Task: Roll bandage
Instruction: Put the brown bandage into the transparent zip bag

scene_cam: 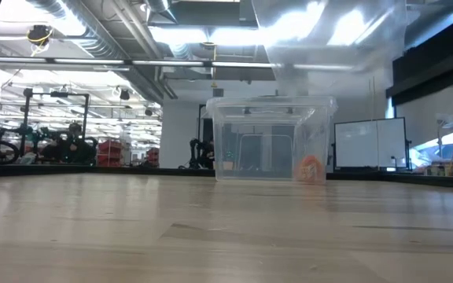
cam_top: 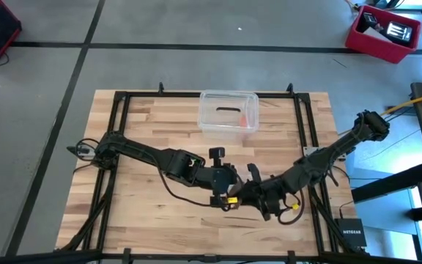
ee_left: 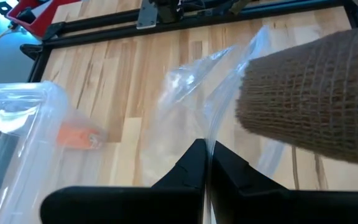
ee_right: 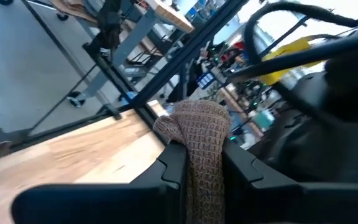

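Observation:
The bandage (ee_left: 309, 99) is a small brown roll of netted fabric held in my right gripper (ee_right: 201, 155), which is shut on it. My left gripper (ee_left: 207, 152) is shut on a small clear plastic bag (ee_left: 191, 99), with the roll just beyond it. In the high view both grippers meet over the table's near middle, the left gripper (cam_top: 229, 189) and the right gripper (cam_top: 251, 192) close together. The bag's film also shows high up in the low view (scene_cam: 329, 31); no gripper shows there. My left gripper pinches a thin edge of the clear bag (ee_left: 211, 134) between its two fingertips. The bag is lifted clear of the table and spreads out beyond the fingers. One layer or several, I cannot tell. My right gripper pinches the brown roll between its two fingers, which lie on its two sides. The roll's rounded end (ee_right: 194, 121) sticks out past the fingertips. The roll is lifted clear of the table.
A clear plastic box (cam_top: 229, 111) stands at the table's far middle, with a small orange thing (ee_left: 76, 135) and a dark thing inside. A black frame (cam_top: 299, 117) runs round the wooden table top. Bare wood lies left and right of the grippers.

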Controlling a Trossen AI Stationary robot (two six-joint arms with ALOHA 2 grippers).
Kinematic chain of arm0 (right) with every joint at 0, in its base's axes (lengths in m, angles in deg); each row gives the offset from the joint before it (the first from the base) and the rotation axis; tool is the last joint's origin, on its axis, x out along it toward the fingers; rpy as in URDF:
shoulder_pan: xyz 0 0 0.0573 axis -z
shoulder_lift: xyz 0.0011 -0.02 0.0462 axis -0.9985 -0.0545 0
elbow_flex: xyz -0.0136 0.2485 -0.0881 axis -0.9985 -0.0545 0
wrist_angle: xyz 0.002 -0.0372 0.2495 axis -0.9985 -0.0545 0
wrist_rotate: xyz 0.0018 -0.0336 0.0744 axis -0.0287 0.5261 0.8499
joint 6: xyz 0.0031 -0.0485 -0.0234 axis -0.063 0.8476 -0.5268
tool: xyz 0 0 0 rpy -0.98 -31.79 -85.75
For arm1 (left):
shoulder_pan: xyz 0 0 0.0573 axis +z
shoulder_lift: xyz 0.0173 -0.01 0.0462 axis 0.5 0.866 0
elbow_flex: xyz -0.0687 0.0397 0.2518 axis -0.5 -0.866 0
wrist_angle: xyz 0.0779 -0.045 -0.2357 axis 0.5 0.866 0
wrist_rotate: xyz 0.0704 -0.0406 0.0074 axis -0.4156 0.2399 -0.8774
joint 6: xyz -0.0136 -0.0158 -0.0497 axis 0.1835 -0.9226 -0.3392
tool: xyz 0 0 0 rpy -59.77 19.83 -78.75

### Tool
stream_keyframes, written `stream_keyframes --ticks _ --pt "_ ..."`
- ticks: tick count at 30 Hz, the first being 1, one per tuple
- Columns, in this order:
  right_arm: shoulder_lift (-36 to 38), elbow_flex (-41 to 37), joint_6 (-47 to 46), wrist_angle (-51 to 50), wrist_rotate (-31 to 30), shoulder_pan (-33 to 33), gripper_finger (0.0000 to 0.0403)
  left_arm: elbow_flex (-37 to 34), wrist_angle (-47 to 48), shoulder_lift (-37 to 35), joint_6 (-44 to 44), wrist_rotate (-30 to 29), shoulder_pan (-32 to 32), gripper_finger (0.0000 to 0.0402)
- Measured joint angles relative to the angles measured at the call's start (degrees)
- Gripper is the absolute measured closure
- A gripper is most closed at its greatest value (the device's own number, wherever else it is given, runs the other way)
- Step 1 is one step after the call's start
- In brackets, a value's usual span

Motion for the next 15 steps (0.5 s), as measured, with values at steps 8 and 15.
stream_keyframes --ticks 8,15 --pt "-0.1 -0.1 -1.0 -4.1 -1.6 -0.1 0.0345 0.1 -1.5 0.0 -1.0 -0.2 -0.2 0.0399" --pt "-0.3 -0.4 13.2 -2.5 -8.4 0.0 0.0345 0.5 -4.1 -0.6 -1.0 3.8 -1.4 0.0399"
